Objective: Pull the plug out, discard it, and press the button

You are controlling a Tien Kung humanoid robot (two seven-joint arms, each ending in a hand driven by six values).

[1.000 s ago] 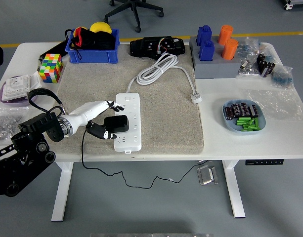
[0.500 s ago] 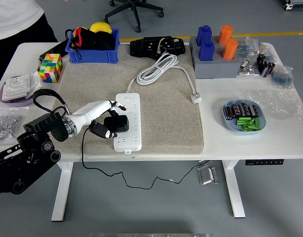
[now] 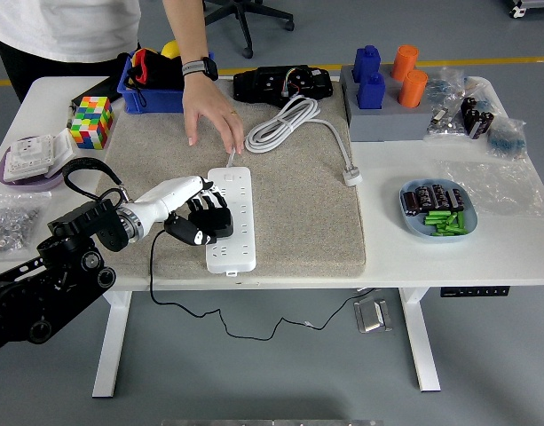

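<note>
A white power strip (image 3: pixel 232 217) lies on the beige mat (image 3: pixel 298 204), its white cable (image 3: pixel 285 124) coiled behind it. A black plug adapter (image 3: pixel 212 222) sits in the strip's left side, its thin black cord hanging over the table's front edge. My left hand (image 3: pixel 199 213) comes in from the left and its fingers are curled around the black adapter. A person's hand (image 3: pixel 211 115) reaches from the far side and rests its fingertips at the far end of the strip. My right arm is out of view.
A blue bin (image 3: pixel 165 84), a colour cube (image 3: pixel 91 120), a black device (image 3: pixel 285 84), blue and orange blocks (image 3: pixel 387 75) on a grey tray, bagged parts (image 3: pixel 471 115) and a blue dish (image 3: pixel 436 209) of batteries stand around the mat.
My left hand has moved right and closed around the black adapter. A person has stepped in at the far side and put a hand down at the strip's far end.
</note>
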